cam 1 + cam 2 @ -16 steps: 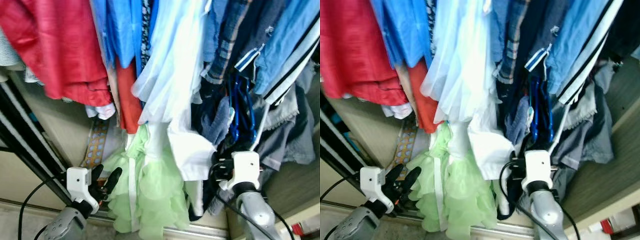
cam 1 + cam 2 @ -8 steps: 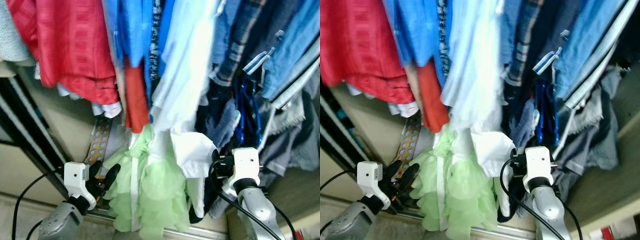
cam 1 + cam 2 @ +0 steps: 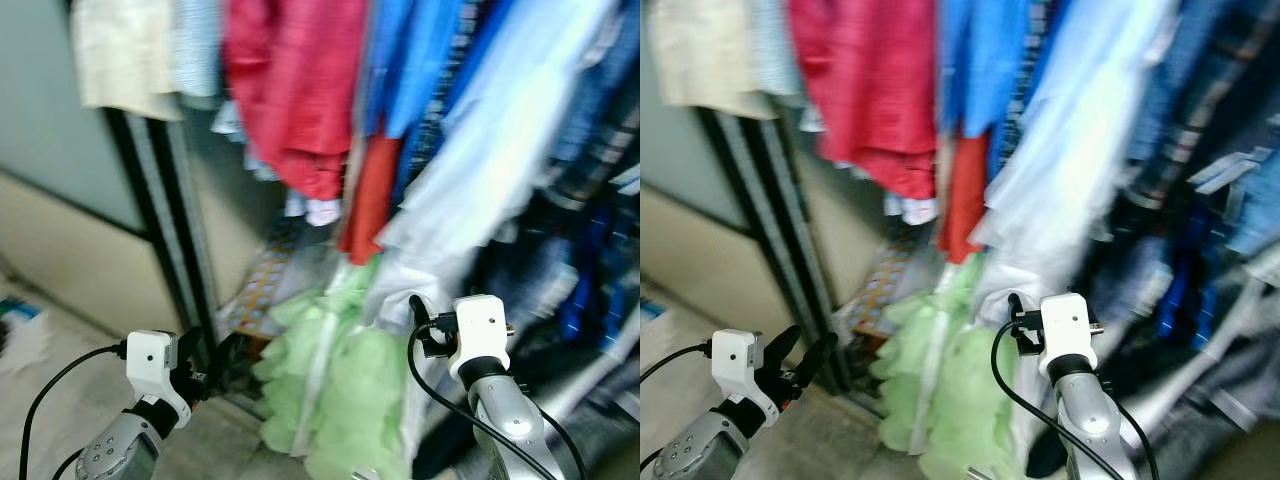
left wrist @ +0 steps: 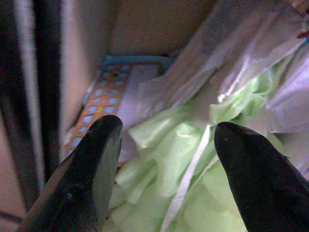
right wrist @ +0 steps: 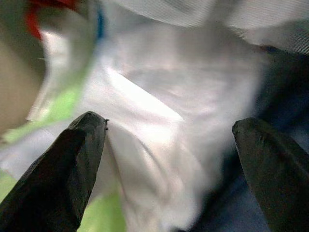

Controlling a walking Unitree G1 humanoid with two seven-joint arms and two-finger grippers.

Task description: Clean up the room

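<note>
Hanging clothes (image 3: 420,110) span the top of the frame, upper left to right edge. Below centre, a ruffled dress (image 3: 340,390) reaches the floor. Left gripper (image 3: 212,362) sits lower left beside it; right gripper (image 5: 169,159) lower right, against a white garment (image 5: 159,101).

Blurred clothes hang in a wardrobe: a red shirt (image 3: 885,90), pale blue garment (image 3: 1080,150), and green frilly dress (image 3: 940,390) below.
</note>
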